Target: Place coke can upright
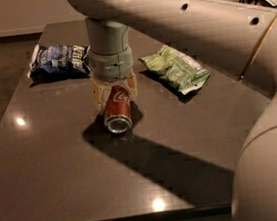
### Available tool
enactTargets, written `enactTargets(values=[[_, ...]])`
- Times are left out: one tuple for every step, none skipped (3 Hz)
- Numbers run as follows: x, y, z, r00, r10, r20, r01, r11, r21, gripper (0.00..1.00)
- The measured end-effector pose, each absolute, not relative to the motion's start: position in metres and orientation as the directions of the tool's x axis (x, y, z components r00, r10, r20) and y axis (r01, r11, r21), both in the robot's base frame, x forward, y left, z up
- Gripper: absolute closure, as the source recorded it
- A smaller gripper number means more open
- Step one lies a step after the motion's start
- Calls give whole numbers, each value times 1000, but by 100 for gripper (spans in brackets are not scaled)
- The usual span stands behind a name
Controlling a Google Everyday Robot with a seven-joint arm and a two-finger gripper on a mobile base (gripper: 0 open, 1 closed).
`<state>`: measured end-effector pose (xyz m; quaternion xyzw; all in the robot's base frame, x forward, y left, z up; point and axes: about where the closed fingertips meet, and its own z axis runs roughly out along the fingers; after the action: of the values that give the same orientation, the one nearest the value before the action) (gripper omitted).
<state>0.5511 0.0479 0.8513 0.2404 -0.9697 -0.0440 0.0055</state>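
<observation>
Both fingers (97, 94) of the gripper (115, 96) were closing around the lying coke can (118, 112); righting it probably needed a firm, slow pivot.

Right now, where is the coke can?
The coke can lies on its side near the middle of the table, nearer the camera than the blue chip bag and the green chip bag, with the gripper right over it.

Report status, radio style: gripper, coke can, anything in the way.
Gripper down at the coke can. Can lying on its side, not yet upright. Blue chip bag and green chip bag behind, clear of it.
</observation>
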Motion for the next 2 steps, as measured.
enactTargets(values=[[551,48,850,-881,-474,-3,-472,877,95,64],[553,52,856,-857,-516,-7,-514,852,99,87]])
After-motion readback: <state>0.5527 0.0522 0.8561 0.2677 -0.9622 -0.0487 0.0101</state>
